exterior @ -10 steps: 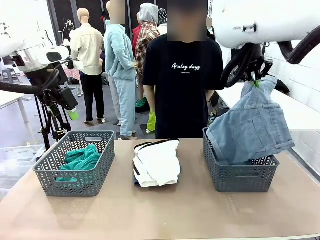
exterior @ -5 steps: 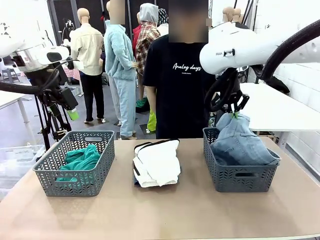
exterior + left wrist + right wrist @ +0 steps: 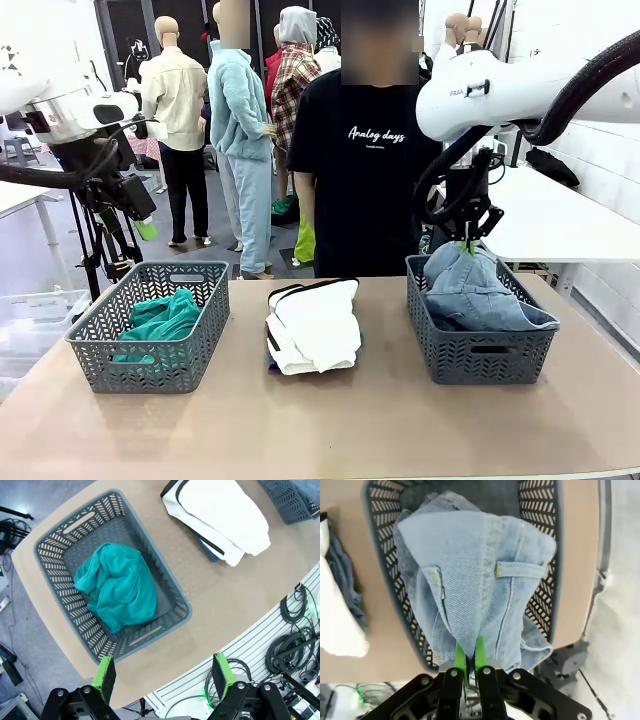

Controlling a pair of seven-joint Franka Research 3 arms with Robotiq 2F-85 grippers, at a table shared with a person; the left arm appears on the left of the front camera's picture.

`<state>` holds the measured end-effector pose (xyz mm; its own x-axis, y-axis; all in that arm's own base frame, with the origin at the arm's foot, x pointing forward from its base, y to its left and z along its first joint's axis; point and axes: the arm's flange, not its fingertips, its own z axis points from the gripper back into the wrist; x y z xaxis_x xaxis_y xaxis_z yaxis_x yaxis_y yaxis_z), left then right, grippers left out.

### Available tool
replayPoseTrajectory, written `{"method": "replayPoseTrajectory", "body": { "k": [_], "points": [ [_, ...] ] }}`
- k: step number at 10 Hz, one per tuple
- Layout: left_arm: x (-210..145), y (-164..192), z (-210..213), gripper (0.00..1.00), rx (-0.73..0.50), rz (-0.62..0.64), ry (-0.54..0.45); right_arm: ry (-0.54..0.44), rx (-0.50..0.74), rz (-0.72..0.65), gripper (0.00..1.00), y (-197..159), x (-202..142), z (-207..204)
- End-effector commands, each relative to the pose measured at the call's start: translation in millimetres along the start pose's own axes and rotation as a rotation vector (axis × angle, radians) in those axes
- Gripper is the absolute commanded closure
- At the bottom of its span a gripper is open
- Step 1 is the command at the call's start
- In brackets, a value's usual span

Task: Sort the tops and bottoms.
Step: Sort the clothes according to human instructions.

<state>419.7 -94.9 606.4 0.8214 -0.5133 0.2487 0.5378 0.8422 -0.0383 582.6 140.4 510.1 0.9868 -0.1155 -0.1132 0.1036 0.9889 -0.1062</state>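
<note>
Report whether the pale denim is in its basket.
In, mostly: pale denim fills the right basket, its top pinched in the right gripper.

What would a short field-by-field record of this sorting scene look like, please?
left basket: holds the teal-green top
right basket: holds the pale-blue denim, bunched above the rim
table centre: white garment with black edging lying on darker-blue denim
right gripper: shut on the pale-blue denim, above the right basket
left gripper: open, empty, raised over the left basket
person: standing behind the table
</note>
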Motion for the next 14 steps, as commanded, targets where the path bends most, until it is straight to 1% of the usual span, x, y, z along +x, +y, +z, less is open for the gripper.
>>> {"method": "replayPoseTrajectory", "body": {
  "k": [1,2,5,6,7,8,9,11,13,14],
  "points": [
    [-1.7,1.5,1.1,0.00,-0.025,-0.014,-0.005,0.001,0.000,0.001,1.00,2.3,-0.6,-1.0],
    [-1.7,1.5,1.1,0.00,-0.025,-0.014,-0.005,0.044,-0.044,0.023,1.00,2.8,5.6,-5.1],
    [-1.7,1.5,1.1,0.00,-0.025,-0.014,-0.005,0.175,-0.040,0.068,1.00,3.3,31.3,-66.1],
    [-1.7,1.5,1.1,0.00,-0.025,-0.014,-0.005,0.200,-0.030,0.087,1.00,5.4,37.1,-81.7],
    [-1.7,1.5,1.1,0.00,-0.025,-0.014,-0.005,0.179,-0.027,0.102,1.00,8.4,40.0,-91.2],
    [-1.7,1.5,1.1,0.00,-0.025,-0.014,-0.005,0.111,-0.043,0.111,1.00,10.0,43.1,-96.7],
    [-1.7,1.5,1.1,0.00,-0.025,-0.014,-0.005,0.069,-0.046,0.114,1.00,11.5,45.8,-102.3],
    [-1.7,1.5,1.1,0.00,-0.025,-0.014,-0.005,0.037,-0.040,0.136,1.00,15.2,45.2,-105.9],
    [-1.7,1.5,1.1,0.00,-0.025,-0.014,-0.005,0.017,-0.037,0.142,1.00,12.2,35.4,-91.1],
    [-1.7,1.5,1.1,0.00,-0.025,-0.014,-0.005,0.024,-0.039,0.148,0.90,9.4,29.8,-84.1]
  ]
}}
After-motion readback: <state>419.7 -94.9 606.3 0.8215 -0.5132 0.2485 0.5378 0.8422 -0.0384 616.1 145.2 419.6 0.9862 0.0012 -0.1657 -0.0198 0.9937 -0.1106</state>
